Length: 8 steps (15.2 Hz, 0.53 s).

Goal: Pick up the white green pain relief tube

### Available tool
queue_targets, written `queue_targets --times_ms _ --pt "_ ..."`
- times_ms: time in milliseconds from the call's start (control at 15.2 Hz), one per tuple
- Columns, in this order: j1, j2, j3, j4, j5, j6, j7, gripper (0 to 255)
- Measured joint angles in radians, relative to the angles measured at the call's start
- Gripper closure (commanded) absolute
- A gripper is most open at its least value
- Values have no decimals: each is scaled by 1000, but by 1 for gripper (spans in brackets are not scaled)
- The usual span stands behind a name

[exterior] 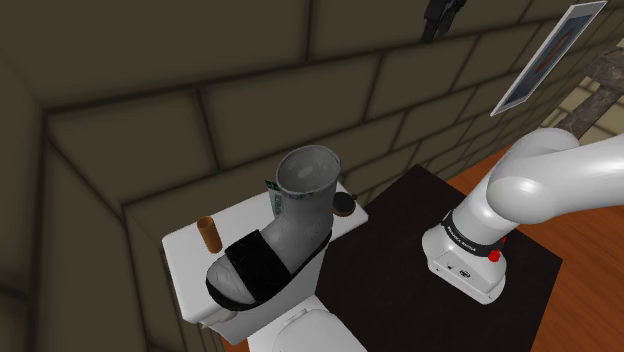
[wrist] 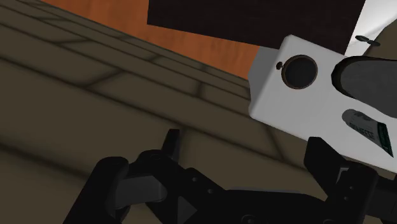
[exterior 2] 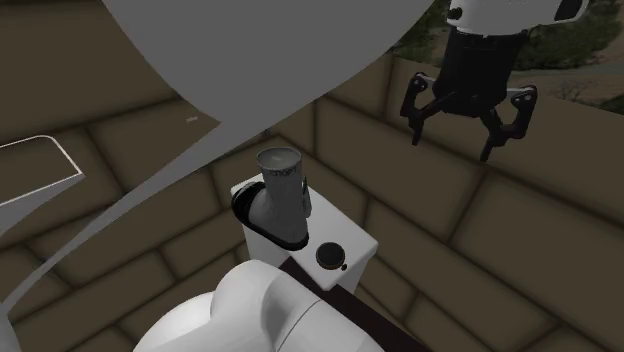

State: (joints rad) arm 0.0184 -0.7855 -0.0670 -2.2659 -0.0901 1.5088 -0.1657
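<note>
the black gripper [exterior 2: 452, 148] hangs high, spread open and holding nothing. well below it the white and green tube [wrist: 364, 125] stands upright on the toilet tank lid [wrist: 273, 95], tucked against the grey boot [exterior: 300, 215] on its wall side, its length seemingly running up along the boot, so the boot crowds any descent

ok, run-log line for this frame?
stage: pre-grasp | gripper: open, empty, high, clear of tube | tube: on tank lid beside boot, untouched

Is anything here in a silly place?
Yes: a grey boot sits on top of the white toilet tank, an odd place for footwear. The white and green tube is tucked close behind it in the shoulder view.
</note>
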Motion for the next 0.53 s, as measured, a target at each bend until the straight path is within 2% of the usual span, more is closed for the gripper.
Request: queue_targets --times_ms 198,528 --pt "9 0 19 -26 13 25 18 0" --pt "45 31 91 -108 60 137 86 0"
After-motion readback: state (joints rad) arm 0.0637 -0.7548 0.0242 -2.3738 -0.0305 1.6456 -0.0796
